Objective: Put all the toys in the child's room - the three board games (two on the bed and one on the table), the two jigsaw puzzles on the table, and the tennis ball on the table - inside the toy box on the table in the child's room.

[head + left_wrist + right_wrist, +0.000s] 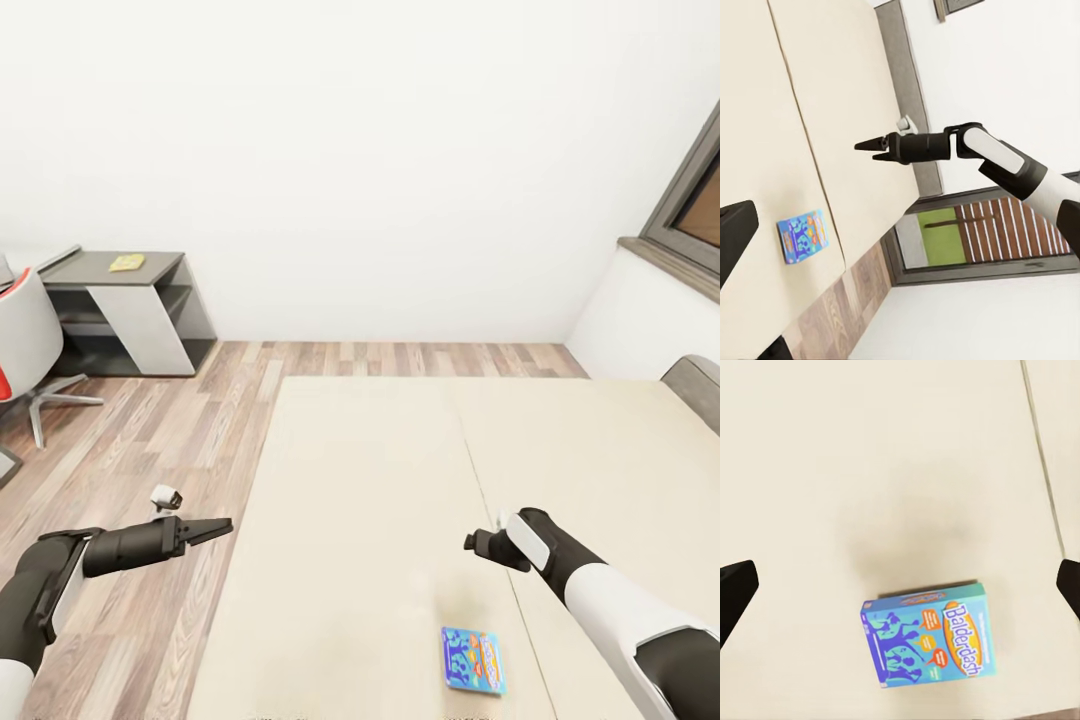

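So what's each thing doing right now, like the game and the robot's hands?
Blue board game: lying flat on the bed, not held.
Bed: bare beige mattress under the game.
Right tool: hanging above the bed, holding nothing; its fingers look wide open.
Left tool: out over the wood floor beside the bed, holding nothing, fingers look wide open.

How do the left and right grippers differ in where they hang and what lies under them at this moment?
The left gripper hangs over the wood floor beside the bed; the right gripper hangs over the mattress. The blue board game lies below the right gripper, looking straight down on it in its wrist view, while the left is well off to its side. Both hold nothing.
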### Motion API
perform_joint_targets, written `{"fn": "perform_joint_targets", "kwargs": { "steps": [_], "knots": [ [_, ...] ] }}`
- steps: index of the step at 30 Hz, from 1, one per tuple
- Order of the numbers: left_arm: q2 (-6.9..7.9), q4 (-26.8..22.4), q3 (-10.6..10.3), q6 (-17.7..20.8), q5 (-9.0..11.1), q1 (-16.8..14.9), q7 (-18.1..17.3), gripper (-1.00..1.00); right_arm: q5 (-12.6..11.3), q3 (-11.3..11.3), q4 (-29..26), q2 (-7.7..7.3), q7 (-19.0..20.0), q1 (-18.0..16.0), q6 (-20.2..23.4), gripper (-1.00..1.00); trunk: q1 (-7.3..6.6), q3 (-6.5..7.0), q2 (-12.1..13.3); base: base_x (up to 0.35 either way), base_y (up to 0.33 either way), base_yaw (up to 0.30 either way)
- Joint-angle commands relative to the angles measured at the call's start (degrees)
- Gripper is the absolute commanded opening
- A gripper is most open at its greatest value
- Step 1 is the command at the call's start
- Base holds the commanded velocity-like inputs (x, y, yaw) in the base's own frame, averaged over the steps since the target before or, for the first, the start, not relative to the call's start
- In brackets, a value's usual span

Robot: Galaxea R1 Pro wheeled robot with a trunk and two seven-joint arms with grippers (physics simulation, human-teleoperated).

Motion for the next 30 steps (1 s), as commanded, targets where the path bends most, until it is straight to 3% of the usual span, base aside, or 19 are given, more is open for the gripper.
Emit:
{"fn": "perform_joint_targets", "kwargs": {
  "steps": [1,30],
  "knots": [
    [0.01,0.0,0.0,0.6,0.0,0.0,-0.2,1.0,-0.6,0.4,-0.1,-0.08,-0.4,0.0,0.2,1.0,0.03,-0.2,-0.1,0.0,0.0,0.0],
    [-0.02,0.0,-0.1,0.4,-0.1,0.0,-0.2,1.0,-0.6,0.5,-0.2,-0.49,1.1,0.0,0.4,1.0,0.03,-2.9,-0.1,0.0,0.0,0.0]
  ]
}}
